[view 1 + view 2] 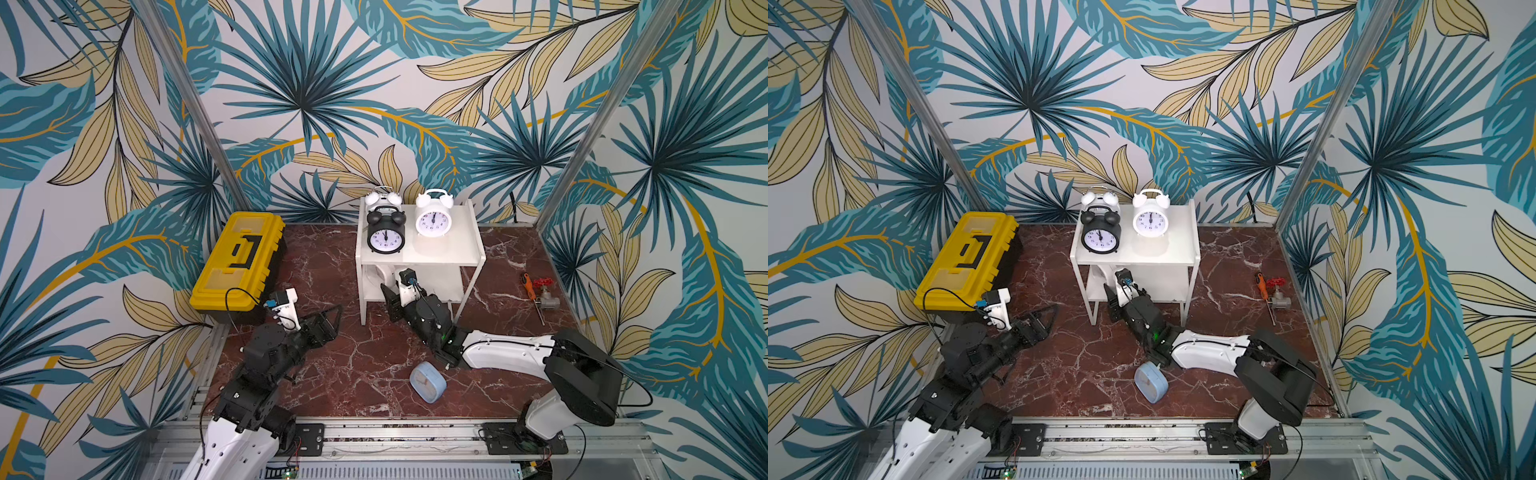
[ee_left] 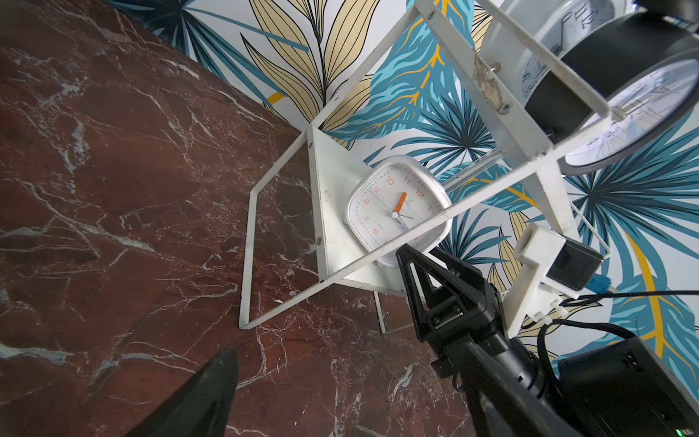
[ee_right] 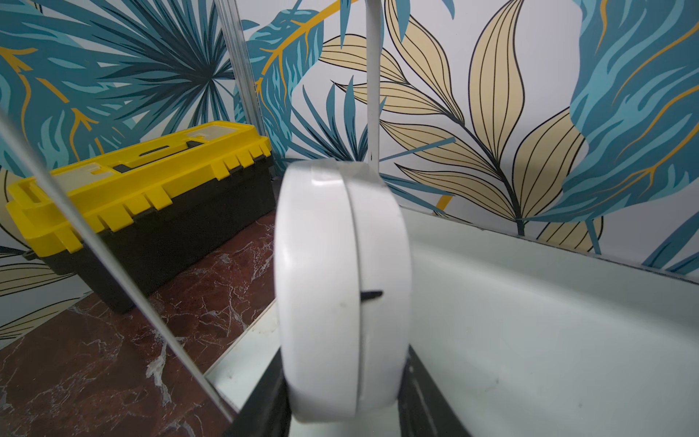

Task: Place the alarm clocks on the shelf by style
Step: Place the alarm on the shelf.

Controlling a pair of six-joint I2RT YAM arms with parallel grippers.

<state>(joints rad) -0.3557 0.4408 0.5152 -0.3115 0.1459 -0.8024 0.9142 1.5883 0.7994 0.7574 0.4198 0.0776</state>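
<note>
The white shelf (image 1: 457, 243) (image 1: 1177, 245) stands mid-table. Its top board carries a black twin-bell alarm clock (image 1: 385, 237) (image 1: 1100, 237), a white one (image 1: 383, 200) behind it and another white one (image 1: 433, 219) (image 1: 1150, 221) to the right. My right gripper (image 1: 395, 291) (image 3: 342, 378) reaches into the lower tier (image 3: 529, 321), shut on the white rounded-square clock (image 2: 397, 212) (image 3: 340, 283), which stands upright on that board. A light blue square clock (image 1: 428, 381) (image 1: 1151, 381) lies on the table in front. My left gripper (image 1: 330, 324) hangs open and empty, left of the shelf.
A yellow toolbox (image 1: 237, 257) (image 3: 143, 189) sits at the back left, close to my left arm. An orange-handled screwdriver (image 1: 528, 286) and a red-handled valve (image 1: 544, 297) lie at the right. The shelf's thin legs (image 2: 246, 265) flank my right gripper.
</note>
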